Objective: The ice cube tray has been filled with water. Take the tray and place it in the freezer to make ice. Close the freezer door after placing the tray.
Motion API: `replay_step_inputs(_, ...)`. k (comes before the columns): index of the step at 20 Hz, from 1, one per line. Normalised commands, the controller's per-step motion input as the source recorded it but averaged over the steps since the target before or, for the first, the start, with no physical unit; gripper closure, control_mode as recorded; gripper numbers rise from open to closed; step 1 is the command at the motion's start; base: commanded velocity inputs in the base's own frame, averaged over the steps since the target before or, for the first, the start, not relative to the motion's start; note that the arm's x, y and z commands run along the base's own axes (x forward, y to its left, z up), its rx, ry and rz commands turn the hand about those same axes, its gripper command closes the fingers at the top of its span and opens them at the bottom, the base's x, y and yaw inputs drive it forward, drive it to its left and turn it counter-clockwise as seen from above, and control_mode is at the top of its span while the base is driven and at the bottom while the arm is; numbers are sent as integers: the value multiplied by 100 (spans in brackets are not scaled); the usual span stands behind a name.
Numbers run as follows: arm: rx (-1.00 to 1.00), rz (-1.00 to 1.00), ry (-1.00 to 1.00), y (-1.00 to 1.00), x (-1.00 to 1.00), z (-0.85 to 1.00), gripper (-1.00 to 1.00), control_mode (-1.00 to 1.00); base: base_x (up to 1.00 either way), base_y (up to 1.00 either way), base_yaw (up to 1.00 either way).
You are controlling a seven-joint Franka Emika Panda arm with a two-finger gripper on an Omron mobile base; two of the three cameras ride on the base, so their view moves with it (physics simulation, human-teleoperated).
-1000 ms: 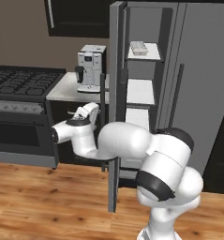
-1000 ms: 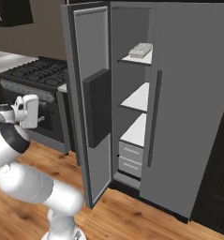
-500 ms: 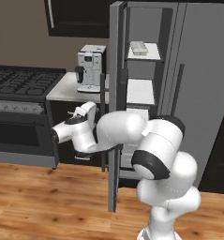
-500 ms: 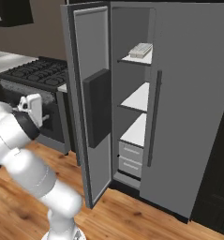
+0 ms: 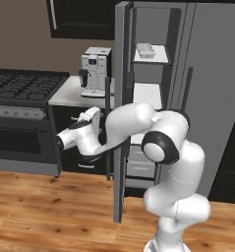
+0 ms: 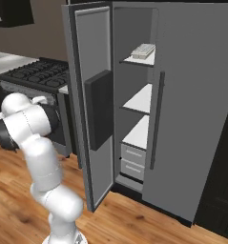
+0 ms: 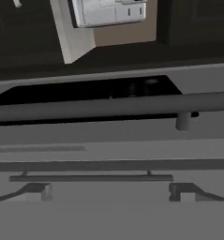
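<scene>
No readable text, label, brand, number or sign is showing anywhere in these views. The coffee machine [image 5: 95, 71] at ten o'clock is displaying only small marks too blurred to read.

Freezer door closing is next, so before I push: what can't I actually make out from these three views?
- Gripper: not in doubt, it's open; hand view's bottom shows both fingertips wide apart, base views show no fingertips.
- Contact with the freezer door: unclear. The hand view looks along its handle; in the left base view the arm covers it.
- Ice cube tray on the top shelf: too small to see cells or water.
</scene>
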Motion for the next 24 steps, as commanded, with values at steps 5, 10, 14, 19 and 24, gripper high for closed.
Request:
replay_step_inputs(5,-2,-2,0,4,18,-16,-100,-100,0,0,0)
replay_step_inputs(10,-4,-4,0,20,1,-15,-100,-100,0,0,0)
replay_step_inputs(14,-5,-5,-3,17,0,-4,-100,-100,0,0,0)
replay_step_inputs(19,-2,-5,-3,3,0,0,-100,-100,0,0,0)
replay_step_inputs(24,0,-7,0,0,0,0,-100,-100,0,0,0)
